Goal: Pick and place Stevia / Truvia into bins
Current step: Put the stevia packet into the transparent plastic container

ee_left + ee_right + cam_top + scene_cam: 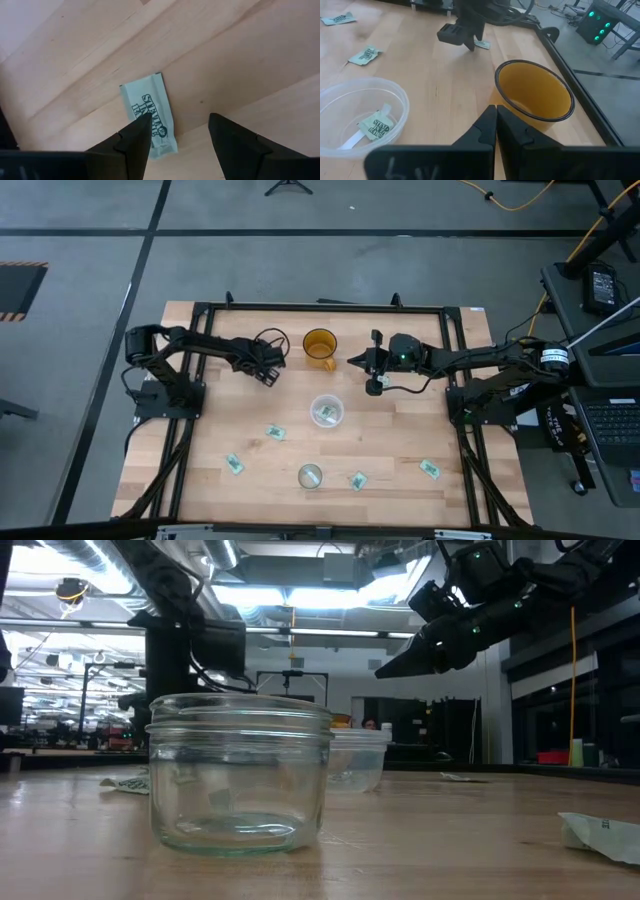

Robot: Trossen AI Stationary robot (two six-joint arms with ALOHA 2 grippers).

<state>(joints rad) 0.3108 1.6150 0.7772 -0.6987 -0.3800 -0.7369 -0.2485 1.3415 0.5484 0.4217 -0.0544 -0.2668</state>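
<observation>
In the high view, the left end effector (268, 370) is hovering over the desk (200, 440) in the upper left of the wooden top, just left of the orange cup (320, 346). The right end effector (356, 361) is reaching in from the right, its tip just right of that cup. The wide whitish bin (327, 411) is sitting at the centre with a sachet inside, and the smaller greenish bin (310, 476) is sitting below it near the bottom edge. Loose Stevia sachets (276, 433) are lying scattered across the lower half of the desk.

In the low view, the smaller bin (240, 772), a clear glass jar, is filling the left centre, with the wide bin (358, 758) behind it. The right end effector (385, 671) is hanging at upper right, its fingers pressed together and holding nothing.

In the left wrist view, the left end effector (180, 132) is standing part open above one sachet (149, 112) lying flat on the desk, gripping nothing; one finger (134, 145) is overlapping the sachet's lower part.

In the right wrist view, the right end effector (496, 108) is closed tight and empty, pointing at the orange cup (534, 95). The wide bin (362, 115) at lower left is holding a sachet (376, 125).
</observation>
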